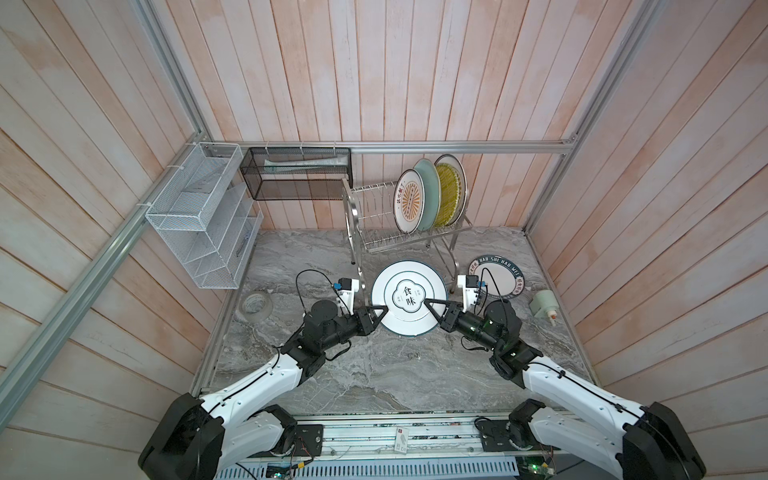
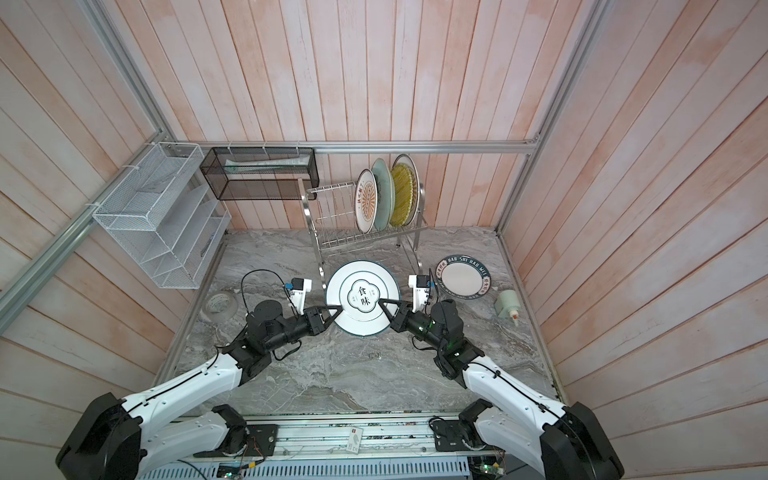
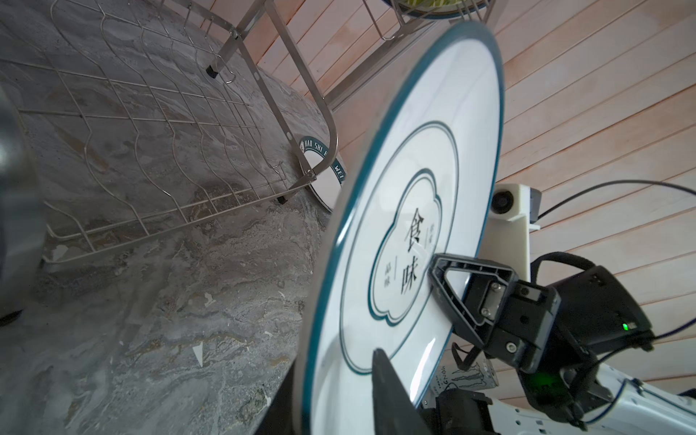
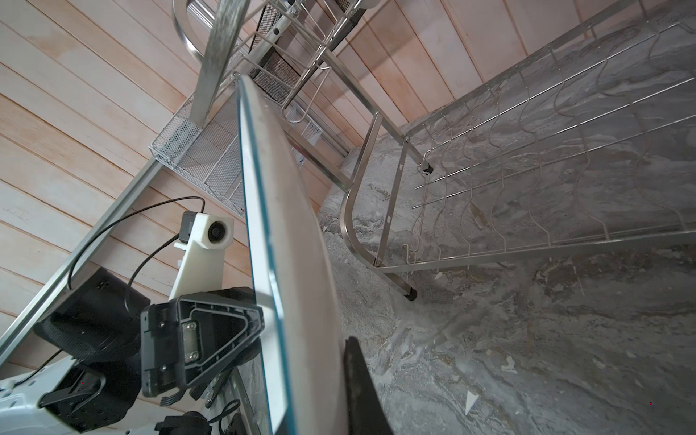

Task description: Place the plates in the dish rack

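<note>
while right fingers [image 1: 436,302] clamp the white cloud-outlined round plate [image 1: 388,282], left fingers [image 1: 375,308] flank its rim. their hold is unclear.

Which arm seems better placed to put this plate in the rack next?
Probably right. The right hand is clamped deep onto the raised plate, while the left hand only reaches its rim. The rack has free slots just behind the plate.

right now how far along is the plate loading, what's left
Done: the sunburst plate, pale green plate and yellow plate stand in the dish rack; another rim shows behind them. In hand: the cloud plate, right tool shut on it, left tool at its opposite rim. Left: racking it, then the lettered plate lying flat on the table.
</note>
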Controlling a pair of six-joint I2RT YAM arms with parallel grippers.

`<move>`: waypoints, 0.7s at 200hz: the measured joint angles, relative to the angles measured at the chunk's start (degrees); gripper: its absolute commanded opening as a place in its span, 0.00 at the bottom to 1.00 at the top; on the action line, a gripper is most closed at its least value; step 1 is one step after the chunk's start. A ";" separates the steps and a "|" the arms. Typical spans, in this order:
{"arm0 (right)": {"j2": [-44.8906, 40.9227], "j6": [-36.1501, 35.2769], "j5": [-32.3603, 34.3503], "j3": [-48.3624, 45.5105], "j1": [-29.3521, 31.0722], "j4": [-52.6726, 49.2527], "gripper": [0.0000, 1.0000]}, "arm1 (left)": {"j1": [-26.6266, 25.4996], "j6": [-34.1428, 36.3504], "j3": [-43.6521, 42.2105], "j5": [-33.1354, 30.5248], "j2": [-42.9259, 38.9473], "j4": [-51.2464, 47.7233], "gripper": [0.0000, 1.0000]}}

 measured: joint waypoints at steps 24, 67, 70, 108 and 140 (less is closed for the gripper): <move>-1.42 -0.76 1.77 0.00 0.00 -2.16 0.00 | -0.02 0.74 0.02 -0.20 -0.74 -0.63 0.49; -5.66 -2.71 5.40 0.02 0.00 -5.62 0.00 | -0.02 3.45 1.86 -2.49 -3.28 -5.81 0.59; -6.03 -2.95 5.62 0.11 0.00 -5.90 0.00 | -0.02 3.87 2.03 -2.80 -3.58 -6.40 0.59; -7.82 -5.77 7.37 2.71 0.00 -8.98 0.00 | -0.02 6.38 2.58 -5.90 -6.43 -11.39 0.60; -8.61 -8.37 7.45 5.73 0.00 -11.37 0.00 | -0.02 7.91 2.58 -6.97 -7.74 -13.79 0.60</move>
